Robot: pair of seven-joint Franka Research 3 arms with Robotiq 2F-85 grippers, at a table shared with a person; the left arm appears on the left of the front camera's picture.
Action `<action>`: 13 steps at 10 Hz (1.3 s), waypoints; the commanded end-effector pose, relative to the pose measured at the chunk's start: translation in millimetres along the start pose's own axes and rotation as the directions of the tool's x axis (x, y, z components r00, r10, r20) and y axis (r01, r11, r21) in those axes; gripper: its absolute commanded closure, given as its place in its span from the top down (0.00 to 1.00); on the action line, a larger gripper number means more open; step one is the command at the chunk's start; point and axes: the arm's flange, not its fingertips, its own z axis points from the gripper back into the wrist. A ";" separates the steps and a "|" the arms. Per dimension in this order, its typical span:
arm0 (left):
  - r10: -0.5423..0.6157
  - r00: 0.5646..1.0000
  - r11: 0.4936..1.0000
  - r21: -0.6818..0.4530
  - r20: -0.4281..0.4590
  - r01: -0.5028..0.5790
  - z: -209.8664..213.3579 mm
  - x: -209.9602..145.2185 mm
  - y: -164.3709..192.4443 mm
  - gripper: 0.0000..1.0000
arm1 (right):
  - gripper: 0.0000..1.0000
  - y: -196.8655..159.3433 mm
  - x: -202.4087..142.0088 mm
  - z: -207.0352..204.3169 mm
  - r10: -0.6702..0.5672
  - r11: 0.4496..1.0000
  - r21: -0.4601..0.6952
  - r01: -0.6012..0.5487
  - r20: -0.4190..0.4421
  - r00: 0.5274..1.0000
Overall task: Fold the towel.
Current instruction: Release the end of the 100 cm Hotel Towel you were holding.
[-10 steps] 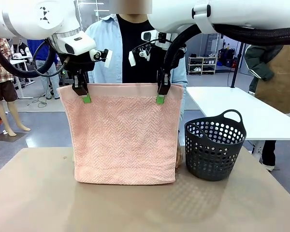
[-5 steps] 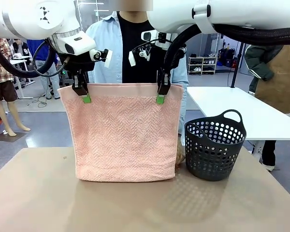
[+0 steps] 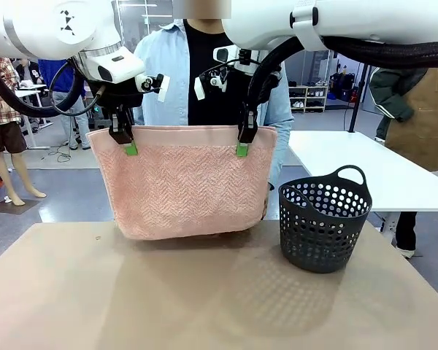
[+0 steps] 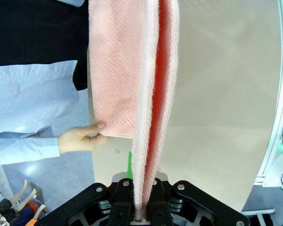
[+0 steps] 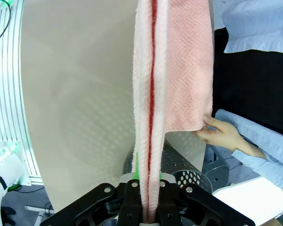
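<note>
The pale salmon-pink herringbone terry towel [image 3: 186, 186] is held hanging over the far half of the tan table [image 3: 204, 306], w/ its smooth plain band along the top edge. The top edge is pinched in from the corners by the two grippers. The left gripper [image 3: 126, 142] is clamped tight on the left part of the top edge and the right gripper [image 3: 242, 144] on the right part. Both are pointed straight down, w/ green pads seen on the robot-side face, and the top edge is kept level btw. them.

In the wrist views the cloth is seen edge-on btw. the black fingers, w/ its lower part drawn off toward the person. That part's corner is pinched by a person's hand [image 4: 80, 139] at the left gripper's end and by a second hand [image 5: 221, 132] at the right gripper's end. Light-blue sleeves are seen behind them.

Just right of the towel, a dark grey perforated plastic basket w/ loop handles [image 3: 325, 219] is stood on the table, apart from the cloth.

Vs. a second ago: the bottom edge, then down at the tabletop, is now raised clear of it, so the hanging part is seen shorter. The grippers, top edge & basket are unmoved.
</note>
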 end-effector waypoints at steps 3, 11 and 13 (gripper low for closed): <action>0.004 1.000 1.000 0.008 0.004 -0.004 2.6 -0.5 2.2 0.00 | 0.00 0.6 -1.9 2.0 0.016 1.000 0.002 -0.016 0.008 1.000; 0.004 1.000 1.000 0.008 0.004 -0.004 2.6 -0.5 2.2 0.00 | 0.00 0.6 -1.9 2.0 0.016 1.000 0.002 -0.016 0.008 1.000; 0.004 1.000 1.000 0.008 0.004 -0.004 2.6 -0.5 2.2 0.00 | 0.00 0.6 -1.9 2.0 0.016 1.000 0.002 -0.016 0.008 1.000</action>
